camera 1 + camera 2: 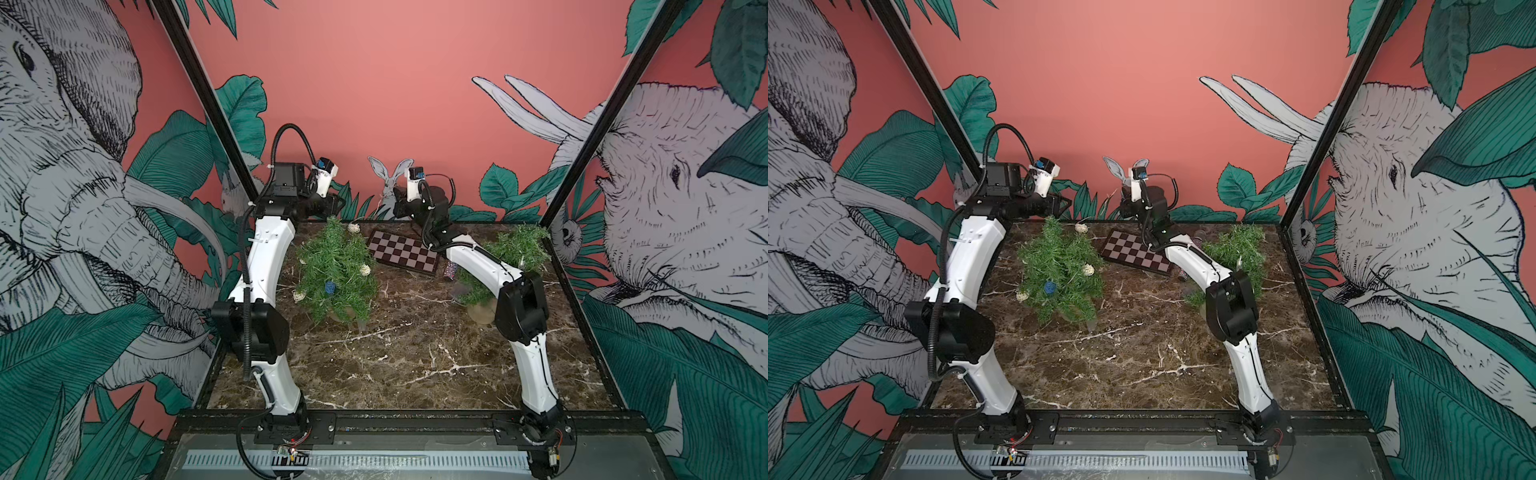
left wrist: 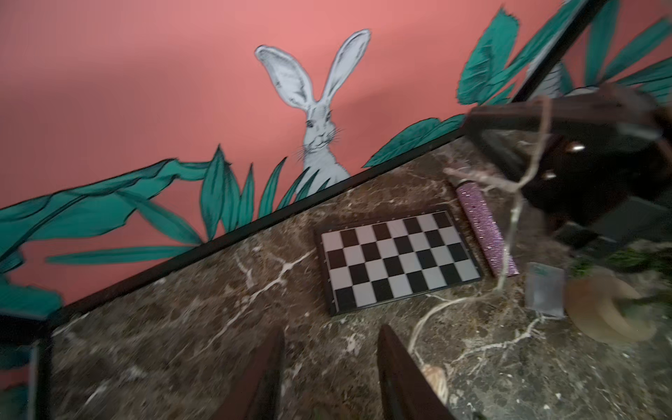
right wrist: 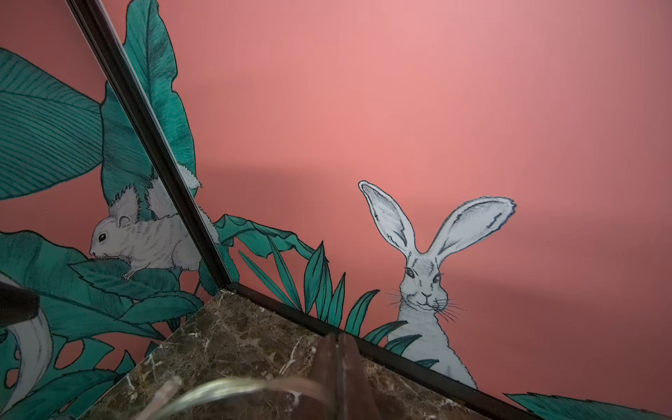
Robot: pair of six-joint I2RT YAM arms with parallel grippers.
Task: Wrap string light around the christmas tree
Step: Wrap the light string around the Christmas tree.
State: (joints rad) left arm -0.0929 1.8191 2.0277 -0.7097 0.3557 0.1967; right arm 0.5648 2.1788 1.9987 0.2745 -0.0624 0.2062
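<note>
Top views: christmas tree [image 1: 336, 270] upright, tip at 6 o'clock from my left gripper [image 1: 334, 203], the nearer one; right gripper [image 1: 398, 210] at its 3 o'clock.
Left wrist: my jaws spread, empty; string light [image 2: 509, 232] hangs from right gripper.
Right wrist: jaws pressed together, pinching the strand.

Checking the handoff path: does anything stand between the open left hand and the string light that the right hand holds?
Nothing visible does. Only open air separates the left hand from the string light hanging from the right hand; the checkerboard lies flat beneath.
</note>
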